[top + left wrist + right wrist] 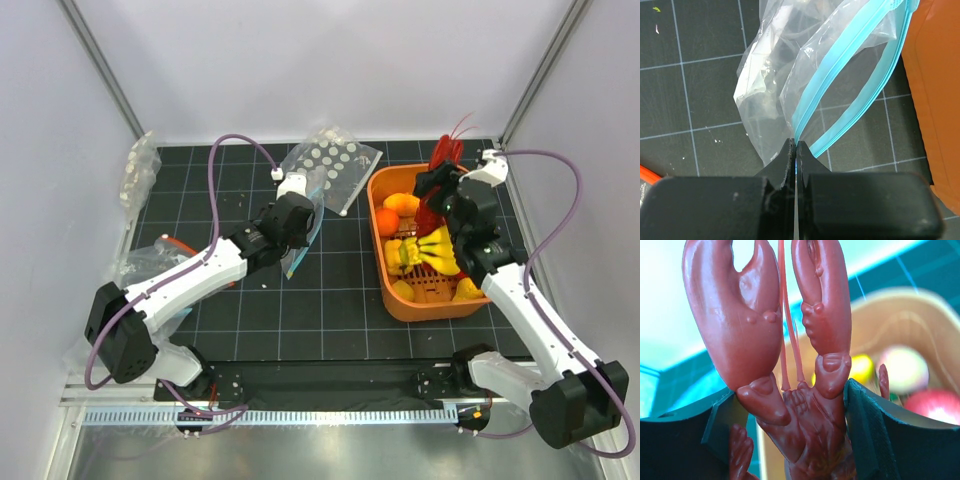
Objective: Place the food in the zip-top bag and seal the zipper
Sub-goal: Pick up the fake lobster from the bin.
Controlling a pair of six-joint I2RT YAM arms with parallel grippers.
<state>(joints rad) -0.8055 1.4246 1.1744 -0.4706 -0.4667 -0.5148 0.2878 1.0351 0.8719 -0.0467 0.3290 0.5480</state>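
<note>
The left tool (796, 150) was pinched shut on the blue zipper (840, 65) of the zip-top bag (765, 100), mid-bench. The right tool (790, 425) gripped a red toy lobster (740, 325) near the right edge. Its big claws could snag the floppy mouth.

Left arm (190, 275) and right arm (530, 310): white shells, black joints and bases. A purple cable (240, 137) runs along each. Fingers (715, 210) are matte black.

Bright, even light; glare on the zip-top bag (760, 90); right-wrist background blurred.
</note>
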